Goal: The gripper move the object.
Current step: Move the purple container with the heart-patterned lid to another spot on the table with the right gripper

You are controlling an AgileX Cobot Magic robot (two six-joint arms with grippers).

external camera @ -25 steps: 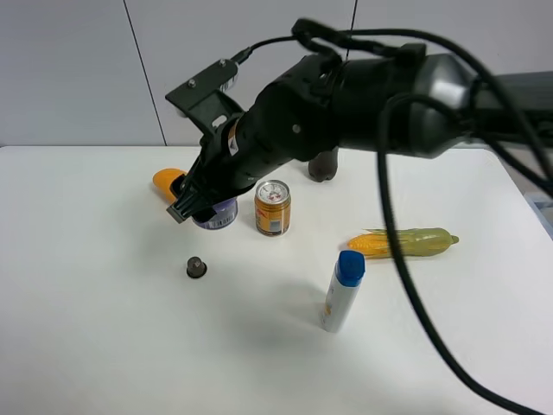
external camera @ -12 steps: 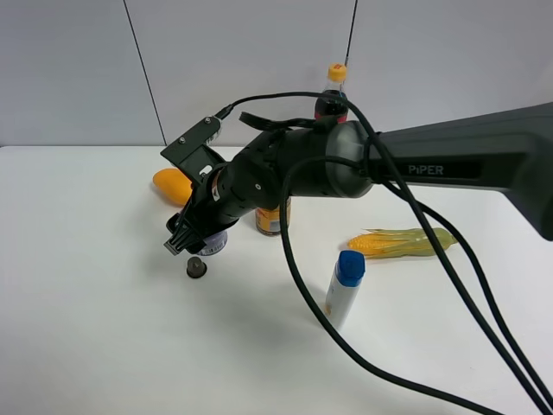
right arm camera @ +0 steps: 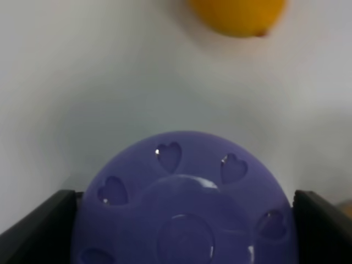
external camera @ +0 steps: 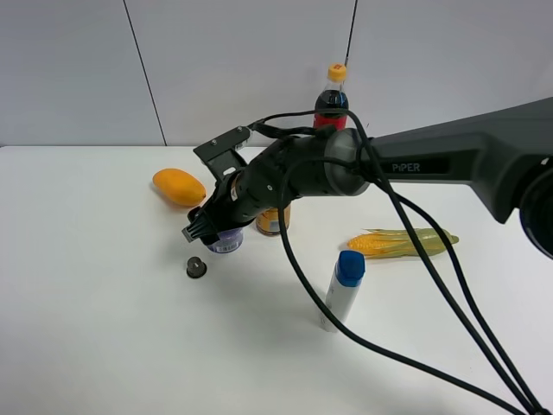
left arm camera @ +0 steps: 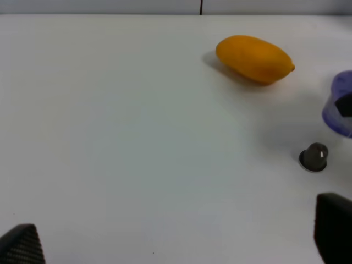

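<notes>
Thick dark grey arm's black jawed right gripper (external camera: 214, 232): reached in beside gold drink can (external camera: 273, 223), jaws pressed on both sides of lid, apparently gripping.
Idle left gripper (left arm camera: 177, 241): fingers wide apart, holding nothing.
Squat round container with lilac-purple heart-dotted lid (external camera: 226, 245): just beside can; resting or lifted, couldn't tell.
Tiny dark metal capsule (external camera: 196, 267): beyond container from can.
Risks: hold only at lid rim, so container could slip; arm crowded can, so sideways sweep might topple it; low path might knock capsule.

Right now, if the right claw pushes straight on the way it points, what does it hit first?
The lilac-lidded container, already between the right claw's jaws. Beyond that, likely the white table, with the mango further ahead; depth is unclear.
</notes>
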